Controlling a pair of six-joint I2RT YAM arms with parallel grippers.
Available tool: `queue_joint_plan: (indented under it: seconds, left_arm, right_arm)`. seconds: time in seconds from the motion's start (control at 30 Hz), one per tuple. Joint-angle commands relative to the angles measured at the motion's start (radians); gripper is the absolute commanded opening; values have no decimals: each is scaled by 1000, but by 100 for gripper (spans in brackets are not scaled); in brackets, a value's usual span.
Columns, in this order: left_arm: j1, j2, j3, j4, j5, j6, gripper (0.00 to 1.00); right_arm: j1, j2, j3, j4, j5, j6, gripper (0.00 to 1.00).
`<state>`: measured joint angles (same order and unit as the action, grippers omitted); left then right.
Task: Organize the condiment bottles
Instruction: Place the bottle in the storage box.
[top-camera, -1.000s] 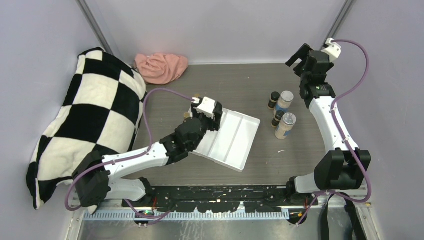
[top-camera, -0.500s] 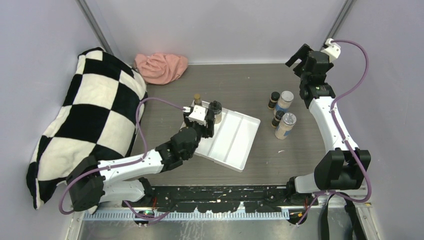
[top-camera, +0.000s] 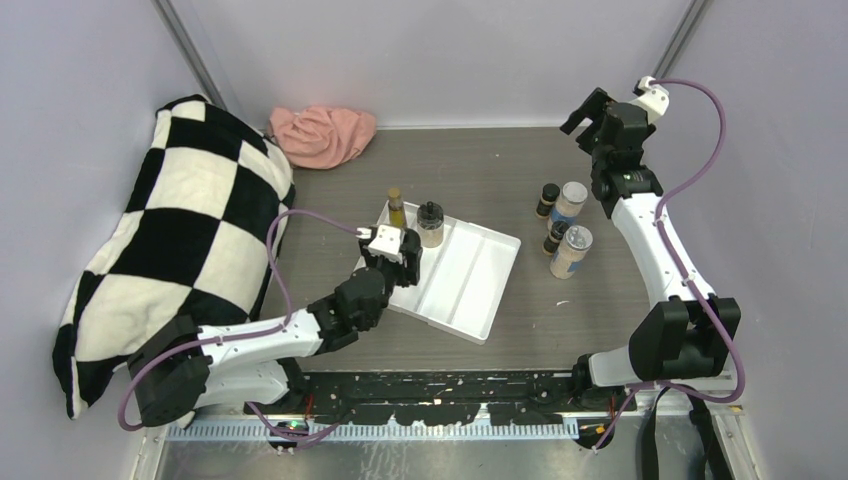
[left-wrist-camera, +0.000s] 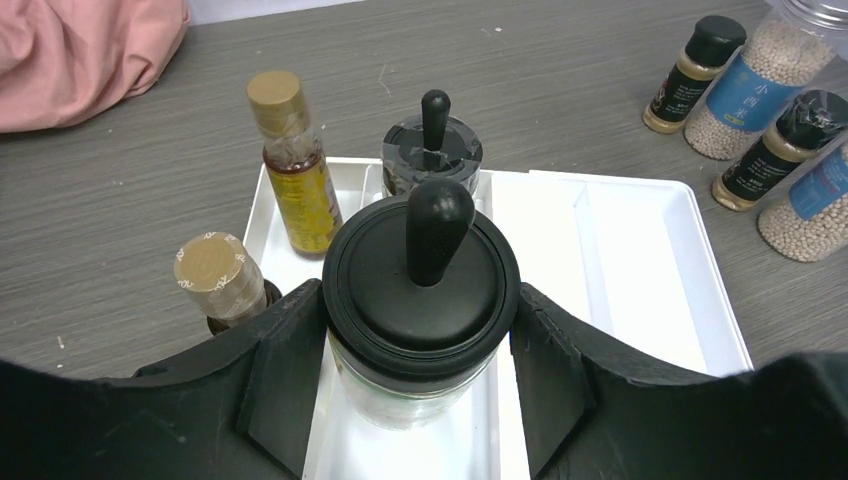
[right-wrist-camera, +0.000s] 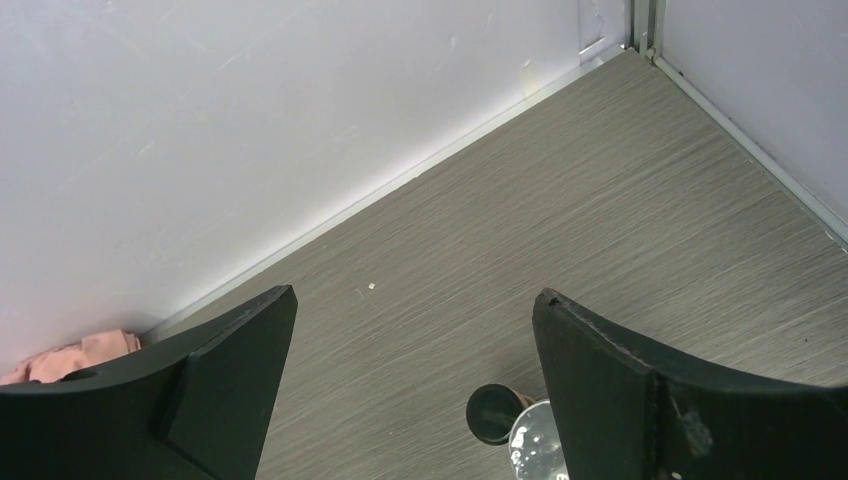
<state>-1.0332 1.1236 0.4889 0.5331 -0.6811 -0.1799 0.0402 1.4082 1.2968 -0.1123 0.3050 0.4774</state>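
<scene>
Pulled back toward the near edge since a second ago, the left tool (left-wrist-camera: 418, 305) no longer covers the far-left corner of the white tray (top-camera: 470, 290), and it carries a black-lidded jar (left-wrist-camera: 420, 265) clamped between its fingers, which press on either side of the lid. That jar sits over the near part of the tray's left side; whether its base touches the tray floor cannot be told. Just beyond it a second black-lidded jar (left-wrist-camera: 432, 150) stands upright at the tray's far end, and a slim yellow bottle (left-wrist-camera: 295, 165) with a brown cap stands upright in the compartment to its left. Another brown-capped bottle (left-wrist-camera: 215, 275) is close to the left finger at the tray's left edge; inside or just beside the tray, the views do not settle. Right of the tray, on the bare tabletop (top-camera: 480, 165), stand a far dark bottle (top-camera: 547, 200) just beside a far shaker (top-camera: 572, 200), and nearer, a near dark bottle (top-camera: 555, 237) just beside a near shaker (top-camera: 571, 250). Above that group's far side the right tool (top-camera: 588, 108), shifted slightly to the left, hangs with its jaws spread wide and nothing between them. A checkered pillow (top-camera: 170, 250) leans along the left wall, with a pink cloth (top-camera: 320, 135) at the far left.
</scene>
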Motion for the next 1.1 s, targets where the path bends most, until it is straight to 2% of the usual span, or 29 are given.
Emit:
queue_joint_plan:
  seconds: [0.0,0.47,1.07]
  left_arm:
    - [-3,-35,-9,155,-24,2,0]
    - [-4,-8,-101,361,71,75,0]
    - [-4,98,-131,501,94,110,0]
  right_arm:
    - [5,-3,4,58,15,-2,94]
    - [23,-4,3,62,28,-14,94]
    - [36,-5,1,69,40,-28,94]
